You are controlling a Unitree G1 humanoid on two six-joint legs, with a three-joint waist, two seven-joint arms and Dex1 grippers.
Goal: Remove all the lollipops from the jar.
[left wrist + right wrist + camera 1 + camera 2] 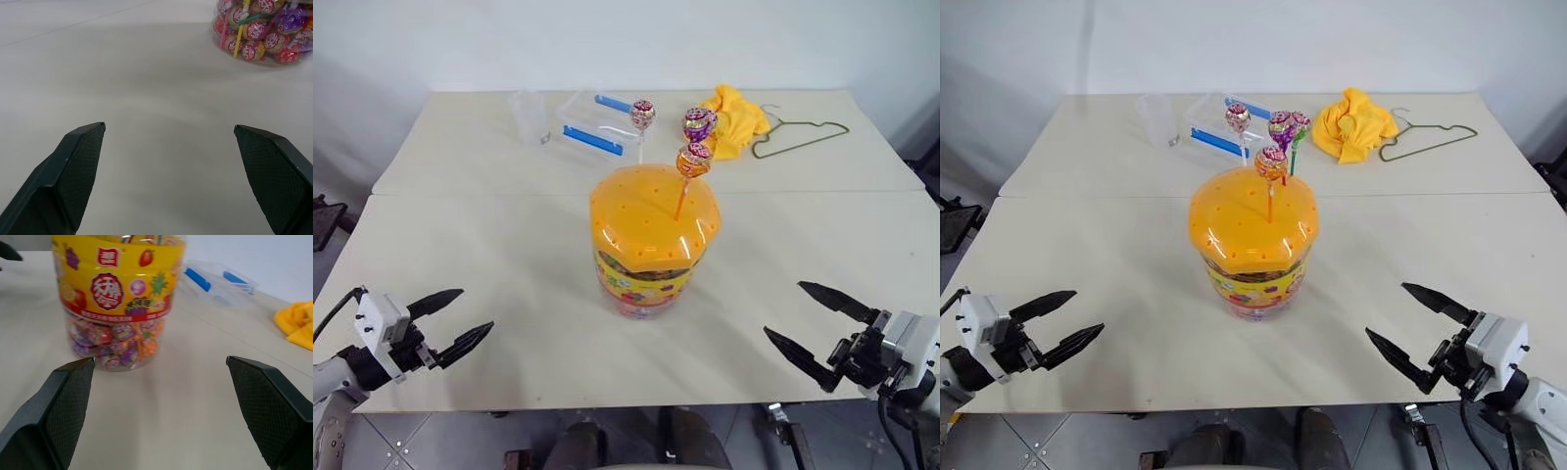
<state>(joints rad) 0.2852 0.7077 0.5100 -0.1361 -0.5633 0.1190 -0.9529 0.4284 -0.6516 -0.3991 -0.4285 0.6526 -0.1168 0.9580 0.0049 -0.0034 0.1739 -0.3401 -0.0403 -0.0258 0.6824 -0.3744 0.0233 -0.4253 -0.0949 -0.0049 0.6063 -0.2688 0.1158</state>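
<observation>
Both grippers, left (450, 323) and right (813, 323), are waiting spread apart; lollipops (694, 160) are standing beyond them in the jar (651, 235): pinch one stick, lift straight.

You're looking over a pale beige table (460, 245), a seam crossing it from side to side. A plain white wall (626, 39) rises behind the table; grey tiled floor (450, 441) shows below its near edge.

Jar (120, 293) with yellow label, red emblem bearing white Chinese characters, not clearly readable
</observation>
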